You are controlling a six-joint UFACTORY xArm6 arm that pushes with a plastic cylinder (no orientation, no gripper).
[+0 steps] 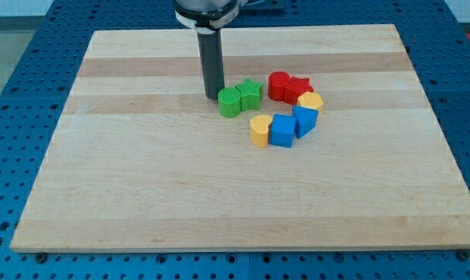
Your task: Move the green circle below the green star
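The arm had no pincer, only a rod, so nothing opened or closed. Its tip (212, 96) sat on the wooden board (142, 194), just left of the green circle (229, 102), nearly touching. The green star (250, 93) touched the circle's right side. Further right of the tip: two red blocks (288, 86), yellow block (310, 100), blue blocks (292, 125), yellow heart (260, 130).
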